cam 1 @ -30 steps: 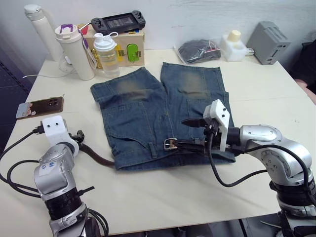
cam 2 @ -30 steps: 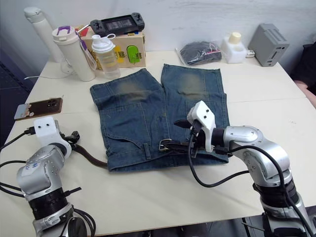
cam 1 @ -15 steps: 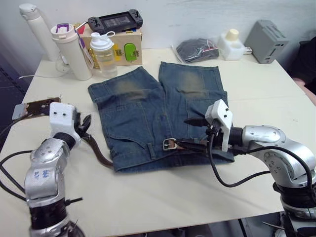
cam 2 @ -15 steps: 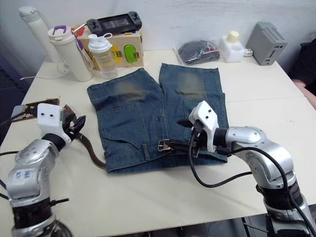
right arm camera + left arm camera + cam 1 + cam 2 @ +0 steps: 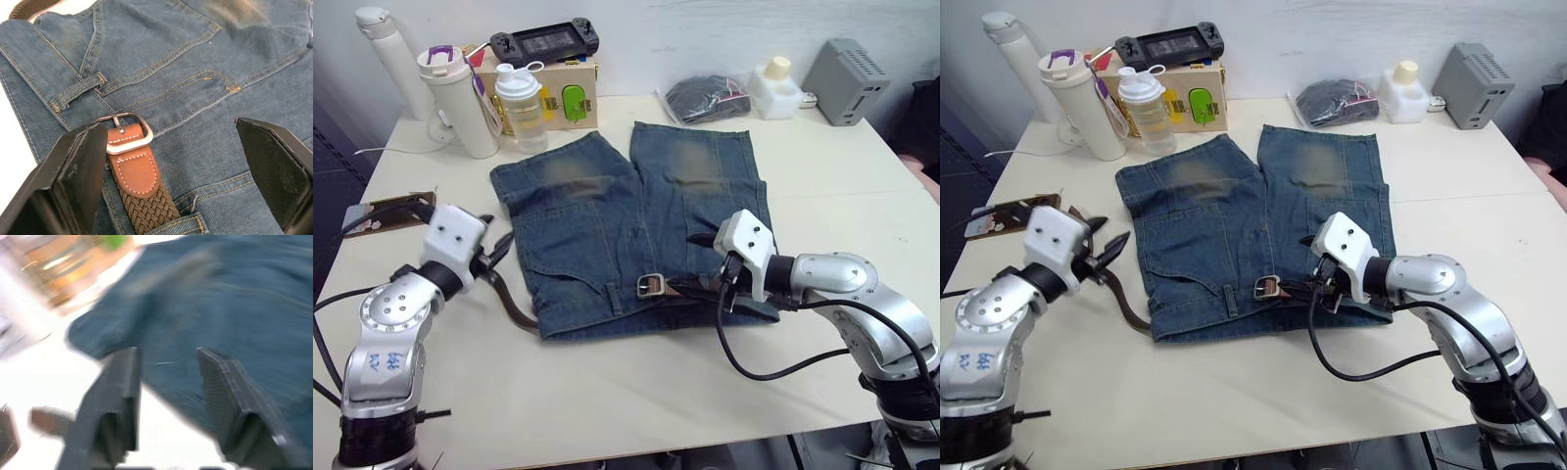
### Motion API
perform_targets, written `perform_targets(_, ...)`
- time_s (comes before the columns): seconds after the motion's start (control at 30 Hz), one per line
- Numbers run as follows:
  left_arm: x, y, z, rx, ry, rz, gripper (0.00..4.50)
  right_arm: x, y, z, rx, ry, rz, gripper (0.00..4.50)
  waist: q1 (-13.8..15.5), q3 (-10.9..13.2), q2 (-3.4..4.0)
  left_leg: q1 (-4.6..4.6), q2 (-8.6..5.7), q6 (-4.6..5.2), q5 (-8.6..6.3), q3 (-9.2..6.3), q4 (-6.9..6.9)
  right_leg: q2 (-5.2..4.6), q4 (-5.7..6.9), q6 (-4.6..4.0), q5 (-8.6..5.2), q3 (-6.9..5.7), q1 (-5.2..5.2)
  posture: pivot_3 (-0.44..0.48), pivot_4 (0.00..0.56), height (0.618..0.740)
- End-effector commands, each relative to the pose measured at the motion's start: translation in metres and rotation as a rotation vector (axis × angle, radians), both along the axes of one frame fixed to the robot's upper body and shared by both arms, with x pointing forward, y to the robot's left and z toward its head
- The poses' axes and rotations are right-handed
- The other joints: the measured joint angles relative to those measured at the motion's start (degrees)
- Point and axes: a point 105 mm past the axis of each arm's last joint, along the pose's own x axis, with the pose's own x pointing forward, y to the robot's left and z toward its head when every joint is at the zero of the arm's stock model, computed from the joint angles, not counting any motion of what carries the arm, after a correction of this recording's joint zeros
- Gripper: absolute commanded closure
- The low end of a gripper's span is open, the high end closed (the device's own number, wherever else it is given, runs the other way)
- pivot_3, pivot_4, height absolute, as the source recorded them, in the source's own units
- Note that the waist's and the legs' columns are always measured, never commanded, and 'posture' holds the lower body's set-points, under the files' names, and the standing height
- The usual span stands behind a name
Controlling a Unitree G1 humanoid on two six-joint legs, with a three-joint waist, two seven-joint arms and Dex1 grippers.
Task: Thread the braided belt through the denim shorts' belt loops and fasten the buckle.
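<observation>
Your right gripper (image 5: 166, 171) has its fingers spread wide over the near waistband of the denim shorts (image 5: 607, 211), holding nothing; the buckle (image 5: 124, 133) lies flat on the denim between them, next to one of the belt loops (image 5: 78, 90). From the buckle, the braided belt (image 5: 146, 205) runs under another loop towards the gripper. Your left gripper (image 5: 1102, 257) is also open and empty, at the left edge of the shorts. Near it, the free end of the belt curves out onto the table (image 5: 636, 392).
</observation>
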Motion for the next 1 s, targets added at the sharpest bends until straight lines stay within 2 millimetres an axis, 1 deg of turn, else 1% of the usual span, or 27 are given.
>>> perform_targets(0.03, 0.004, 0.013, 0.005, -0.091, 0.020, 0.168, 0.42, -0.005, 0.004, 0.007, 0.007, -0.048, 0.014, 0.00, -0.1, 0.0, -0.01, 0.00, -0.01, 0.01, 0.00, 0.01, 0.00, 0.00, -0.01, 0.02, 0.01, 0.01, 0.01, 0.000, 0.150, 0.687)
perform_targets(0.07, 0.007, 0.016, 0.001, -0.095, 0.046, 0.211, 0.04, -0.005, 0.004, 0.007, 0.009, -0.046, 0.013, 0.00, -0.1, 0.0, -0.01, 0.01, -0.01, 0.01, 0.00, 0.03, -0.01, 0.02, 0.00, 0.02, 0.01, 0.01, 0.01, 0.000, 0.150, 0.687)
perform_targets(0.1, 0.008, 0.018, -0.002, -0.096, 0.065, 0.239, 0.04, -0.005, 0.004, 0.007, 0.010, -0.044, 0.012, 0.00, -0.2, 0.0, -0.01, 0.01, -0.01, 0.01, 0.00, 0.03, -0.01, 0.03, -0.01, 0.02, 0.01, 0.01, 0.00, 0.000, 0.150, 0.687)
perform_targets(0.17, 0.010, 0.024, -0.014, -0.082, 0.124, 0.308, 0.04, -0.006, 0.005, 0.006, 0.015, -0.041, 0.012, 0.00, -0.3, 0.0, -0.04, 0.01, 0.00, 0.01, 0.00, 0.03, -0.03, 0.06, -0.01, 0.02, 0.01, 0.02, -0.01, 0.000, 0.150, 0.687)
perform_targets(0.33, 0.011, 0.040, -0.024, -0.098, 0.158, 0.420, 0.04, -0.006, 0.004, 0.004, 0.012, -0.031, 0.002, 0.00, -0.2, 0.0, -0.05, 0.04, 0.04, -0.01, 0.01, 0.03, 0.00, 0.07, 0.04, 0.01, 0.00, 0.04, -0.01, 0.000, 0.150, 0.687)
perform_targets(0.43, 0.010, 0.049, -0.038, -0.179, 0.211, 0.470, 0.04, -0.006, 0.004, 0.003, 0.011, -0.024, -0.005, 0.00, -0.2, 0.0, -0.06, 0.04, 0.04, -0.01, 0.01, 0.03, -0.01, 0.05, 0.01, 0.01, 0.00, 0.05, -0.01, 0.000, 0.150, 0.687)
perform_targets(0.5, 0.010, 0.048, -0.049, -0.238, 0.248, 0.475, 0.04, -0.007, 0.004, 0.003, 0.013, -0.020, -0.008, 0.00, -0.1, 0.0, -0.07, 0.04, 0.04, -0.01, 0.01, 0.01, 0.00, 0.05, 0.01, 0.01, 0.01, 0.04, 0.00, 0.000, 0.150, 0.687)
perform_targets(0.63, 0.011, 0.035, -0.065, -0.326, 0.325, 0.443, 0.04, -0.008, 0.004, 0.004, 0.017, -0.013, -0.012, 0.00, 0.0, 0.1, -0.11, 0.03, 0.04, -0.02, 0.01, 0.01, 0.03, 0.04, 0.02, 0.01, 0.01, 0.04, 0.01, 0.000, 0.150, 0.687)
perform_targets(0.73, 0.011, 0.031, -0.071, -0.368, 0.349, 0.432, 0.85, -0.008, 0.004, 0.004, 0.017, -0.011, -0.012, 0.00, -0.1, 0.1, -0.12, 0.04, 0.03, -0.02, 0.01, 0.01, 0.07, 0.04, 0.06, 0.01, 0.01, 0.05, 0.02, 0.000, 0.150, 0.687)
perform_targets(0.77, 0.012, 0.030, -0.072, -0.383, 0.351, 0.430, 1.31, -0.008, 0.004, 0.004, 0.017, -0.010, -0.012, 0.00, -0.1, 0.1, -0.12, 0.05, 0.03, -0.02, 0.01, 0.02, 0.07, 0.04, 0.08, 0.01, 0.01, 0.05, 0.02, 0.000, 0.150, 0.687)
perform_targets(0.83, 0.013, 0.029, -0.070, -0.395, 0.346, 0.426, 2.04, -0.008, 0.004, 0.004, 0.015, -0.010, -0.014, 0.00, -0.1, 0.1, -0.12, 0.05, 0.03, -0.02, 0.01, 0.02, 0.07, 0.04, 0.08, 0.01, 0.01, 0.05, 0.01, 0.000, 0.150, 0.687)
perform_targets(0.87, 0.013, 0.029, -0.069, -0.395, 0.344, 0.427, 2.23, -0.008, 0.004, 0.004, 0.014, -0.010, -0.015, 0.00, -0.1, 0.1, -0.12, 0.05, 0.03, -0.02, 0.01, 0.02, 0.07, 0.04, 0.08, 0.01, 0.00, 0.05, 0.02, 0.000, 0.150, 0.687)
perform_targets(0.93, 0.013, 0.031, -0.068, -0.404, 0.344, 0.431, 3.07, -0.008, 0.003, 0.004, 0.013, -0.012, -0.019, 0.00, -0.1, 0.1, -0.12, 0.05, 0.03, -0.02, 0.01, 0.02, 0.07, 0.04, 0.08, 0.01, 0.00, 0.05, 0.01, 0.000, 0.150, 0.687)
perform_targets(0.97, 0.013, 0.032, -0.067, -0.408, 0.344, 0.433, 3.32, -0.008, 0.003, 0.004, 0.014, -0.014, -0.021, 0.00, -0.1, 0.1, -0.12, 0.05, 0.03, -0.02, 0.00, 0.02, 0.07, 0.04, 0.08, 0.01, 0.01, 0.05, 0.01, 0.000, 0.150, 0.687)
perform_targets(1.0, 0.013, 0.033, -0.066, -0.405, 0.339, 0.435, 3.32, -0.008, 0.003, 0.005, 0.015, -0.015, -0.023, 0.00, -0.1, 0.1, -0.12, 0.05, 0.03, -0.02, 0.01, 0.02, 0.07, 0.05, 0.08, 0.01, 0.00, 0.05, 0.01, 0.000, 0.150, 0.687)
